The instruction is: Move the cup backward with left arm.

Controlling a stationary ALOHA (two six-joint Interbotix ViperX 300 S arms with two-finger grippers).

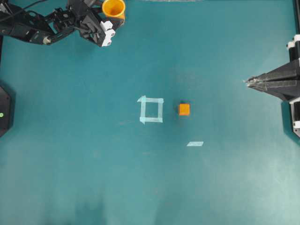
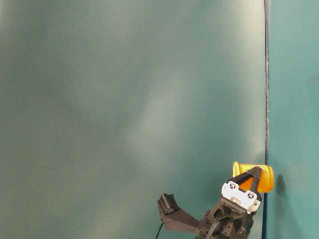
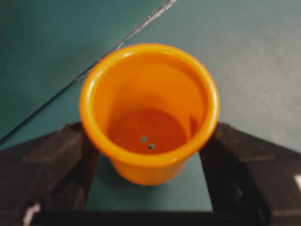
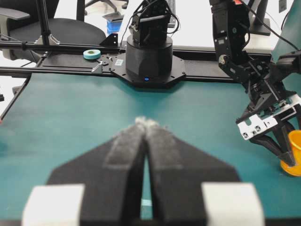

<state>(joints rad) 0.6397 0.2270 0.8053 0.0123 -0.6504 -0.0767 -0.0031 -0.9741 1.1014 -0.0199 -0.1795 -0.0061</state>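
The cup (image 1: pixel 114 8) stands upright on its base at the far edge of the teal tabletop (image 1: pixel 93 178), its long axis vertical and its mouth facing straight up; the left wrist view looks down into the darker orange inside, where two small dark dots show on the bottom. It sits between the two fingers (image 3: pixel 56 160) of the left hand (image 1: pixel 110 23), which stand wide apart on either side of the cup's lower body. In that view they lie just beside its wall; whether they press it or only flank it cannot be told, so the grip itself is uncertain.

The left arm (image 1: pixel 33 28) reaches in from the side, its hand pointing toward the table's far edge.

There is one cup. One orange cube (image 1: pixel 184 109) lies well apart from the left hand, near mid-table. Just beside the cube is one square (image 1: pixel 151 109) outlined in pale tape, and one loose tape strip (image 1: pixel 195 144) lies a little nearer than the cube.

The right hand (image 1: pixel 247 82) is clenched, its two fingers pressed together on nothing, well apart from the cup, near the opposite side edge of the tabletop.
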